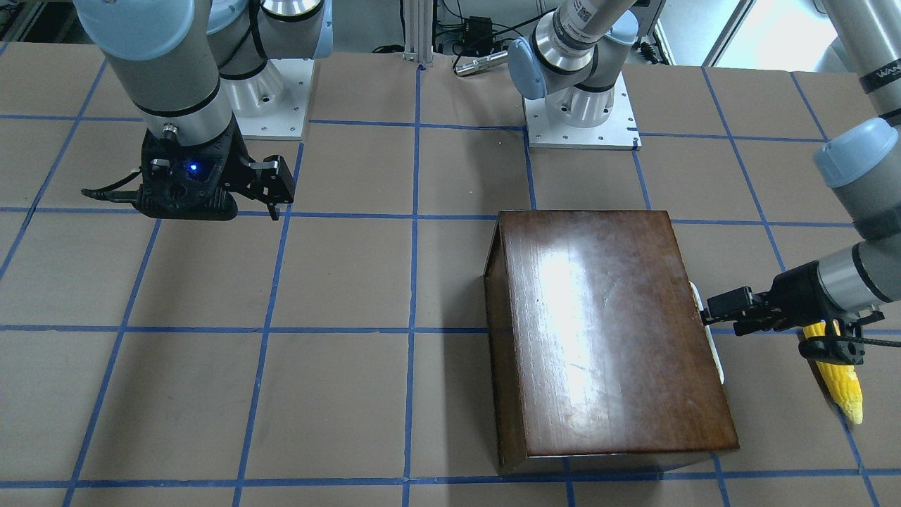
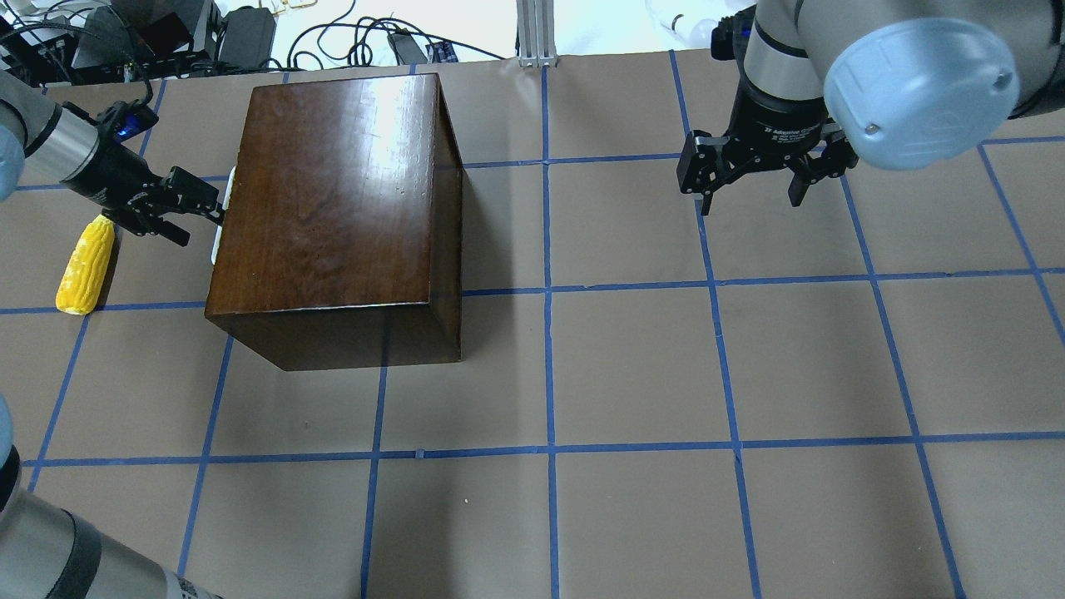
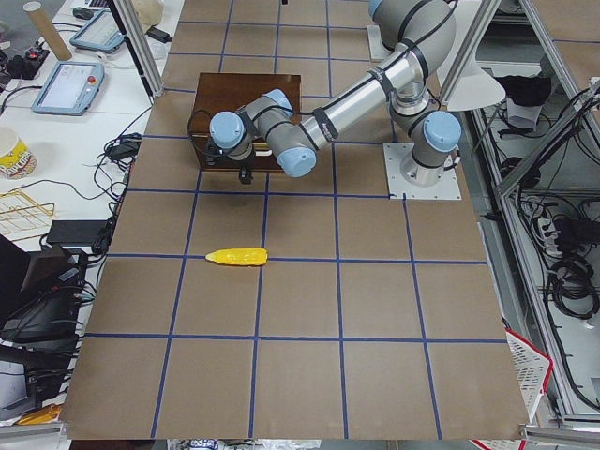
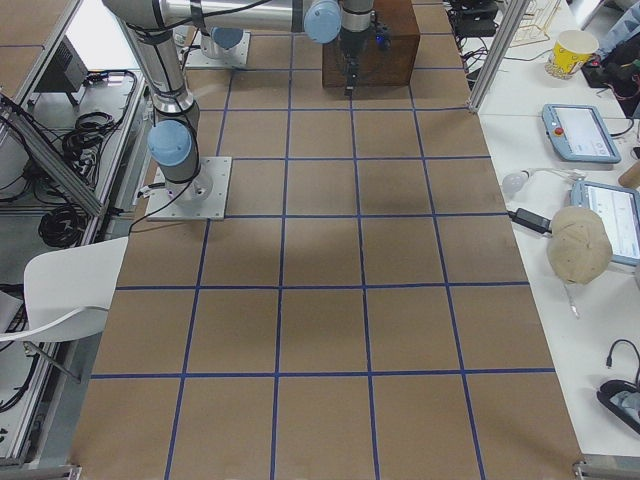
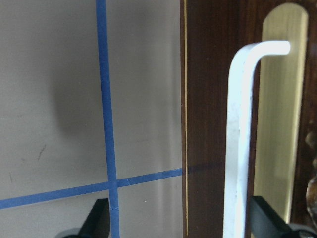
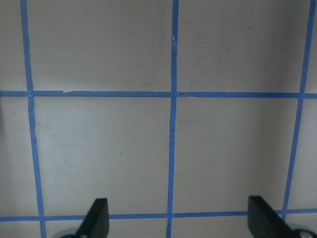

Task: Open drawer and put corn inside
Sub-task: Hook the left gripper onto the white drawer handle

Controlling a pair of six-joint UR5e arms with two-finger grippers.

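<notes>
Slip risk: left gripper [image 2: 201, 223] spread at the closed drawer [image 5: 213, 99], handle [image 5: 238, 148] off-centre, beside one finger.
Pull may drag the box [image 2: 333, 208]; right gripper [image 2: 749, 198] spread, idle. corn [image 2: 86, 264] on the table out front, could get bumped.
</notes>
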